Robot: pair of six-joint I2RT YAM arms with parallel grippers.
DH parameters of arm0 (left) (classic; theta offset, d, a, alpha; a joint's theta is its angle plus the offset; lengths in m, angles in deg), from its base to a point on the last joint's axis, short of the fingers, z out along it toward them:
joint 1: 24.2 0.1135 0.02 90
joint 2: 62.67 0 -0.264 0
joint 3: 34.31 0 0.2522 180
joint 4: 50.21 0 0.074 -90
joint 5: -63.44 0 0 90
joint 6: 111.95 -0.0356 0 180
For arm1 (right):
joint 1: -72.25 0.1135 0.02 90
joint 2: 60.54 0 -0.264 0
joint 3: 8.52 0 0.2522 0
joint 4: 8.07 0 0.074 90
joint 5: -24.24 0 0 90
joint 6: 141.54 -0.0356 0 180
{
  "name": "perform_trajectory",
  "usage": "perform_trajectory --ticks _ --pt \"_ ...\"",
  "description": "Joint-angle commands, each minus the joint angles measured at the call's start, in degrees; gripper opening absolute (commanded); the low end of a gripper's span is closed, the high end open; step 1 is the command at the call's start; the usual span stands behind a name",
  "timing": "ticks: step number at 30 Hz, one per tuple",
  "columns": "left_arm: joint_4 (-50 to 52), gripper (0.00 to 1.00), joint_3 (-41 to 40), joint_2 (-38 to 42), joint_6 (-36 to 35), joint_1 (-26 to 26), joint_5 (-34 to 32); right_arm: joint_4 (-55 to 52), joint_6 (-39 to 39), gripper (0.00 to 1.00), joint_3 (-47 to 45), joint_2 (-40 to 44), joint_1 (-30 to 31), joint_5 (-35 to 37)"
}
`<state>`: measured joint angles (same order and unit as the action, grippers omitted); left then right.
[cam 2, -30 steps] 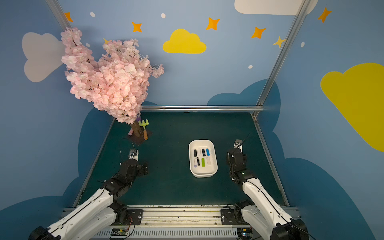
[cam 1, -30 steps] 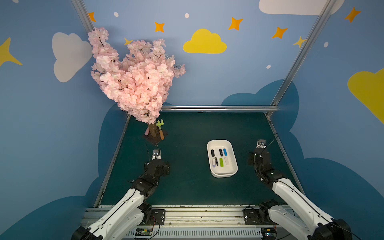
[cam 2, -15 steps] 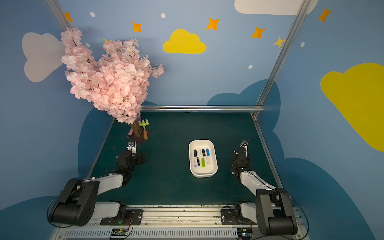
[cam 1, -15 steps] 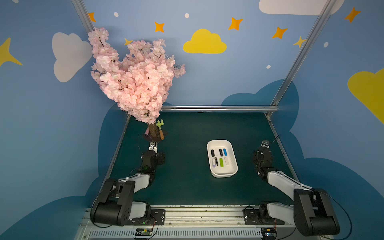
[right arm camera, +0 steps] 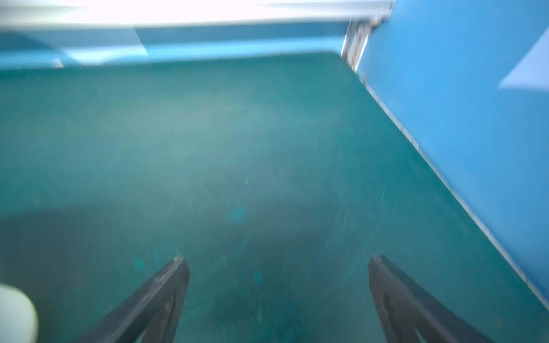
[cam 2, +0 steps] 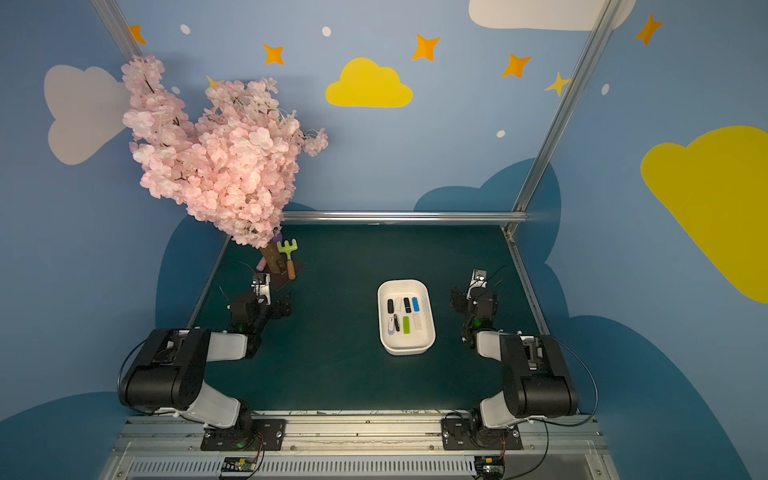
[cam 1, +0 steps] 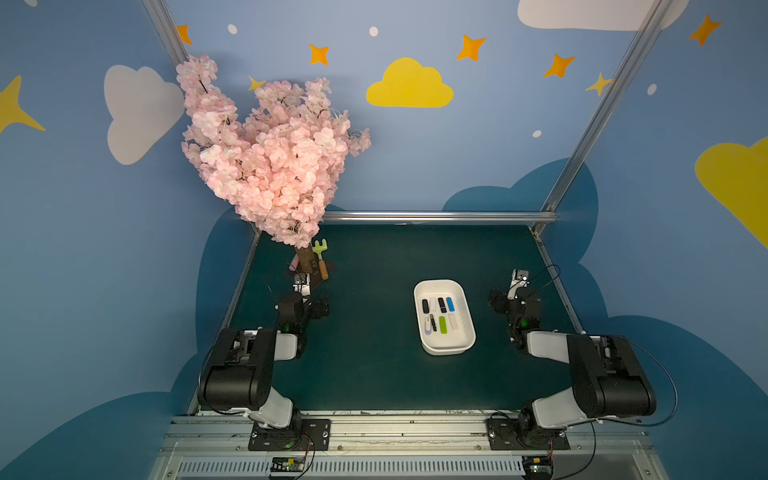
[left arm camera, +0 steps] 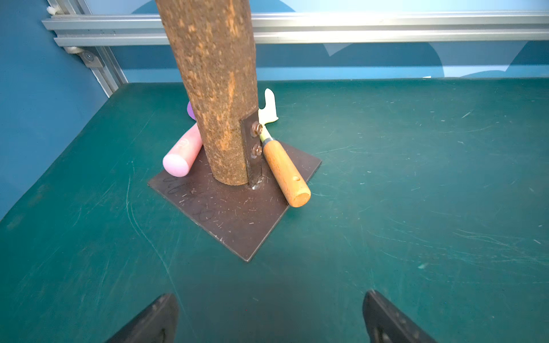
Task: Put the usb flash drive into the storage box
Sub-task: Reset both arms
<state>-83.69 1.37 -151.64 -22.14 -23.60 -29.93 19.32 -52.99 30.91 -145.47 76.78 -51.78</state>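
USB flash drives lie inside the storage box (cam 1: 444, 351), in two rough rows on its floor; among them are a blue drive (cam 1: 450, 304) and a green drive (cam 1: 443, 324). In both top views I see no drive loose on the tabletop (cam 1: 374, 374), so the task looks finished or nearly so, though the folded arms could hide a small one.

The left gripper (left arm camera: 270, 297) has its jaws spread wide with nothing between them, low over bare tabletop and facing the tree trunk (left arm camera: 217, 89) on its base plate (left arm camera: 237, 219). The right gripper (right arm camera: 278, 259) also has its jaws released and empty, near the tabletop's right edge and apart from the box. Its wrist view is smeared, which suggests that arm is moving.

Risks from here, as I judge them:
- The box is shallow and probably light. A right arm sweeping inward at this low height could clip its wall, shove it, and spill drives back onto the tabletop.
- A forward move by the left arm would run into the base plate, or the rake (left arm camera: 285, 172) and pink cylinder (left arm camera: 181, 157) leaning by the trunk, and scatter them.
- Reaching into the box again with wide jaws could flick out neighbouring drives, since they lie close together.
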Motion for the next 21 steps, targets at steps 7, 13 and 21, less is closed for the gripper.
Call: perform_trajectory --ticks 7,13,21 --pt "0.62 1.00 0.99 0.83 0.40 0.16 1.81 -5.29 1.32 0.98 0.32 0.57 0.30 -1.55" --pt "0.57 1.00 0.94 0.88 0.40 0.18 1.79 -5.54 1.29 0.98 0.45 0.55 0.21 -1.59" --pt "0.60 1.00 1.00 0.88 0.45 0.20 1.79 -5.39 1.30 0.98 0.31 0.65 -0.12 -2.35"
